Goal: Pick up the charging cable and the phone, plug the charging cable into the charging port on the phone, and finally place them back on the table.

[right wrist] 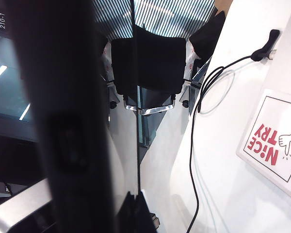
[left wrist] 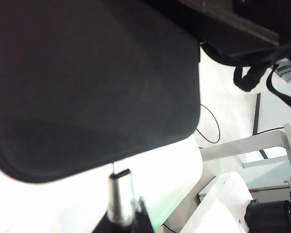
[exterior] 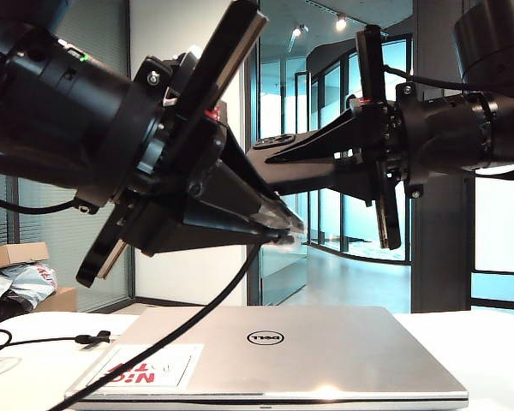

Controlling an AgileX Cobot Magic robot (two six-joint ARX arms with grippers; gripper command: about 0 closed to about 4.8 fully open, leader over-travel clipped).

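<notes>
Silver laptop lies nearest in ext view, lid shut, red-white sticker at its 8 o'clock corner, resting on the white table. Black cable crosses the lid corner from 7 o'clock and climbs toward 1 o'clock to the left gripper. Its little strap rests on the table off at 9 o'clock.

Above, mid-air, both arms meet. Left gripper is clamped narrow on the cable's plug, w/ the silver tip aimed at the phone. In left wrist view the tip sits right at the phone's bottom edge; can't tell if it's seated in the port or just touching. Right gripper, coming in from 3 o'clock, is pinched tight on the phone, held about level so the port edge faces the plug. My read: insertion step is in hand, w/ alignment the tricky bit.

Right wrist view shows mostly a dark blurred slab, probably the phone edge-on, w/ cable running across the white table below.

Farther back: cardboard boxes at 9 o'clock, glass partitions, ceiling lights. Nothing blocks the set-down but the laptop, which takes up the middle of the table; slack cable could snag on its corner.
</notes>
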